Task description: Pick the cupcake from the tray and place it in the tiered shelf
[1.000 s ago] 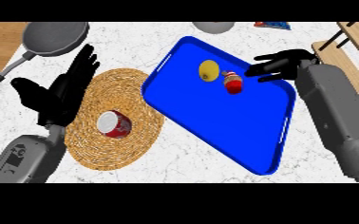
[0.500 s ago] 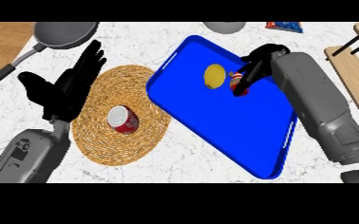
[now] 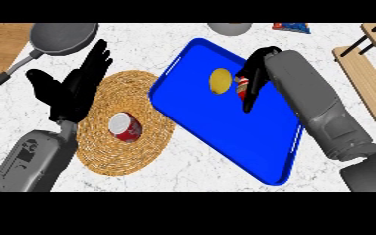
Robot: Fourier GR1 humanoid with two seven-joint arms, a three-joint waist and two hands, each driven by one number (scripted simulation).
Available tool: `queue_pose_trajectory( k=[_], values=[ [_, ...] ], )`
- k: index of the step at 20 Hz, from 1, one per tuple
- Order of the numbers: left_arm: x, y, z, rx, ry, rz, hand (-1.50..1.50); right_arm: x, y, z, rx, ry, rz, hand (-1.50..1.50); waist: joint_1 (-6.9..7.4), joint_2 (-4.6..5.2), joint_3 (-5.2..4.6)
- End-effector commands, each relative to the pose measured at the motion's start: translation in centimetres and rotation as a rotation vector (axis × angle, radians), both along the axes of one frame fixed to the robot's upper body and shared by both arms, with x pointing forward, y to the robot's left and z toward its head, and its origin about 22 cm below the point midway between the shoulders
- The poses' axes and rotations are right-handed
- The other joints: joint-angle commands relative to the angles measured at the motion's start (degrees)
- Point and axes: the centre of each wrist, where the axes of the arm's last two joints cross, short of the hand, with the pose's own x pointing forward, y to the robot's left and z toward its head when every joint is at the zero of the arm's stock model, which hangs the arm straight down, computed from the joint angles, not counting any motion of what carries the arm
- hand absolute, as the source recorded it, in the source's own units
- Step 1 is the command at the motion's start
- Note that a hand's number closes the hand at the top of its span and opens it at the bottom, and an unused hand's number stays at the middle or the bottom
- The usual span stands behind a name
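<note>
Currently, on the marble counter (image 3: pixel 183 167): a blue tray (image 3: pixel 242 144) is lying at an angle, right of centre. The cupcake (image 3: pixel 241 86), red with a pale top, is sitting on the tray's upper part, just beside a yellow lemon (image 3: pixel 219 80) to its left. The right hand (image 3: pixel 253 74) is reaching onto the tray from the right, its fingers curling round the cupcake and partly hiding it. The left hand (image 3: pixel 73 87) is resting at the left, fingers straight and spread, holding nothing. A round woven mat (image 3: pixel 143 129) is lying left of the tray, bearing a red can (image 3: pixel 125 128) standing upright. A grey pan (image 3: pixel 62 37) is sitting at the upper left. A wooden tiered shelf (image 3: pixel 356 62) is showing at the right edge, well apart from the cupcake. A grey bowl (image 3: pixel 229 28) is peeking in at the top edge.
</note>
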Motion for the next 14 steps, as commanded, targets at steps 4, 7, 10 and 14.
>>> queue_pose_trajectory(
  k=[4,7,10,14],
  values=[
    [0.2,0.9,0.0,-0.015,0.016,0.011,0.0,0.1,3.3,-0.5,-0.243,0.22,0.299,-1.5,-0.55,-0.08,0.24],
    [-0.2,1.4,0.0,0.0,0.007,0.013,0.0,-0.2,2.9,-1.7,-0.25,0.274,0.343,-1.5,-1.08,-0.36,0.3],
    [-0.2,1.2,-0.4,0.011,0.021,0.022,0.0,-0.2,5.0,-1.3,-0.285,0.279,0.384,-1.5,-1.07,-0.24,0.3],
    [0.5,0.9,-0.1,-0.008,0.015,0.057,0.0,0.1,3.8,-1.2,-0.291,0.316,0.415,-1.5,-2.54,-0.26,0.34]
  ],
)
